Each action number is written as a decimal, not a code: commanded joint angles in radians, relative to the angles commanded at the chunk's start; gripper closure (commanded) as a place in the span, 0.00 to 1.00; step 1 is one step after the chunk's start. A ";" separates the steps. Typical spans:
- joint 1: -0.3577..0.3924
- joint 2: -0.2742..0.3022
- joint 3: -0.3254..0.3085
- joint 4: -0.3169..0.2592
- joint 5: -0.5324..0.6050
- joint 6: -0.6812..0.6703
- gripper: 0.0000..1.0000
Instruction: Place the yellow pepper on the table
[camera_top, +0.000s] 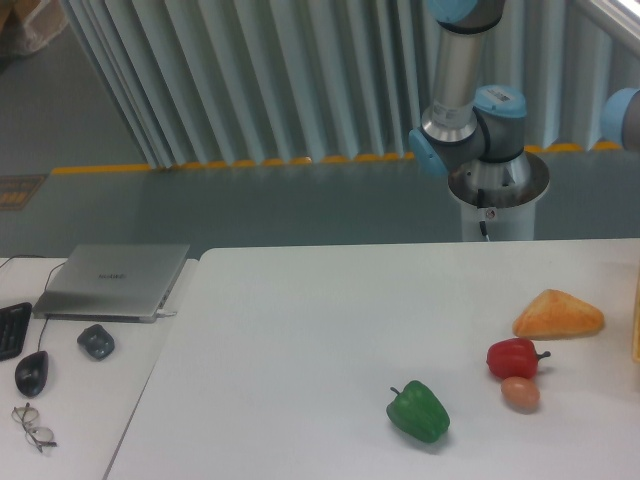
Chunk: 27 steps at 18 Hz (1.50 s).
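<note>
The table (300, 330) is a broad white top with a rounded far-left corner, plain and matte. On its right side lie a green pepper (418, 411), a red pepper (514, 357) with a small brownish egg-like thing (520, 393) touching it just below, and an orange wedge of bread (558, 314) a little above them. At the far right edge of the view a thin yellow sliver (636, 335) shows, cut off by the frame; it may be the yellow pepper, but too little is seen to tell.

The arm (468, 110) rises from a round base (497, 185) behind the table, grey tube with blue joints; another blue joint (622, 115) pokes in at the right edge. The gripper is out of view, so its state cannot be told.

To the left stands a narrower white desk (70, 400) with a closed grey laptop (112, 280), a dark mouse (32, 373), a small dark object (96, 341), glasses (33, 425) and the corner of a keyboard (10, 328).

Behind, a grey-green floor (250, 205) carries a yellow line (150, 166) along a wall of pale ribbed panels (250, 80).
</note>
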 joint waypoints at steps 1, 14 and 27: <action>0.000 0.000 0.000 0.000 0.000 -0.025 0.00; 0.166 -0.020 0.057 0.005 -0.003 -0.548 0.00; 0.275 -0.136 0.075 0.084 0.002 -0.717 0.00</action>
